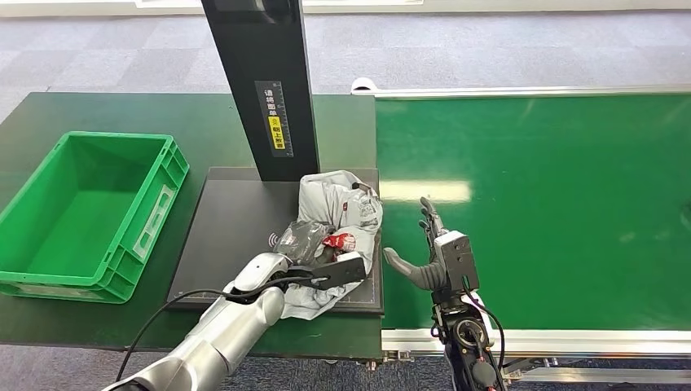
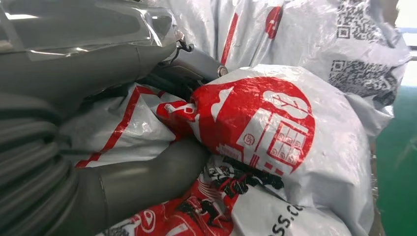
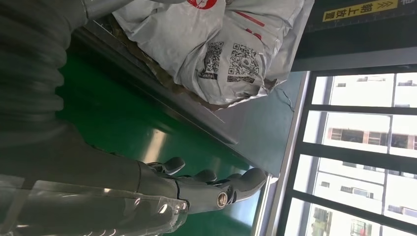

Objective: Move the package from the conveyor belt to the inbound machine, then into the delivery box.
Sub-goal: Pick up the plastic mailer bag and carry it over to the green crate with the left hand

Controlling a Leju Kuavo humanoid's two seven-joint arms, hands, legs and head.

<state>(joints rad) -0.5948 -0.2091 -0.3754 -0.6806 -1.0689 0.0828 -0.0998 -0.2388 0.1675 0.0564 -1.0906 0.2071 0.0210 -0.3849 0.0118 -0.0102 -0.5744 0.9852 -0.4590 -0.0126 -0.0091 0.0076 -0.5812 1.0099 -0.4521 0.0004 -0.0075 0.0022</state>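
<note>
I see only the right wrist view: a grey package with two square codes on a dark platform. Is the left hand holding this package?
Observer: Yes. In the left wrist view the left hand grips the package, its thumb pressed under a red printed fold.
Operator: Where is the delivery box?
Observer: The green crate stands to the left of the scanner platform, with nothing in it.
Operator: And my right hand?
Observer: The right hand is above the conveyor belt, fingers apart, holding nothing.
</note>
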